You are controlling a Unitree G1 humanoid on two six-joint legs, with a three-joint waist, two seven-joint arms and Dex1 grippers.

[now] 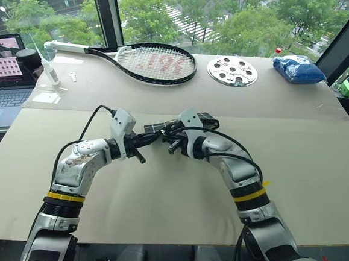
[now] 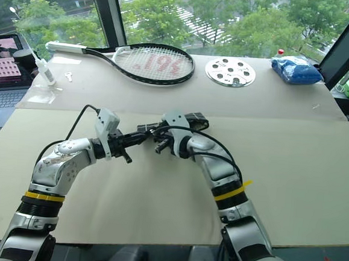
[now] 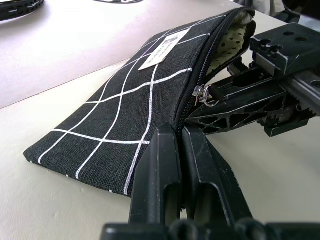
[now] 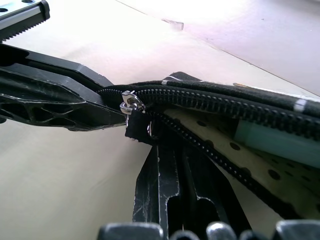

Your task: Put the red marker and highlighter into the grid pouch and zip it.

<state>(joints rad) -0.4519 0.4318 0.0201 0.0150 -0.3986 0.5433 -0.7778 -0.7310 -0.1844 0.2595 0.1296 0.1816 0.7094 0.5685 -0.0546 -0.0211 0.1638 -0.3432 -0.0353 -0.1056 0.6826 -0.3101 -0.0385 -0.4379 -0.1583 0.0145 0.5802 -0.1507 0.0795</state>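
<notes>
Two robot arms meet over the middle of a beige table [image 1: 316, 178], holding the grid pouch [image 3: 125, 120] up between them, just above the tabletop. The pouch is flat black fabric w/ thin white grid lines & a small white label [image 3: 164, 47] near its zip edge. Left gripper [image 3: 181, 137] has its two black fingers pressed together, clamped on the pouch's edge at the closed end of the zipper. Right gripper [image 4: 150, 132] comes in from the opposite side; its fingers are together too, pinched on the short black tab that hangs from the silver zipper pull [image 4: 131, 102]. The pull sits close to the left gripper's end, so most of the zipper is unzipped: the mouth gapes & shows a cream lining w/ dark dots. Inside the open mouth lies a pale translucent green barrel, prob. the highlighter [image 4: 280, 140], partly hidden by the zip teeth. The red marker can't be made out. At the far side of the table, well apart from the arms: a black tennis racket [image 1: 155, 62] w/ red lettering on its strings, a round silver disc w/ holes [image 1: 232, 70] beside it, & a blue packet [image 1: 297, 69] toward the far right corner. A laptop [image 1: 7, 69] sits off the table's far left edge.
</notes>
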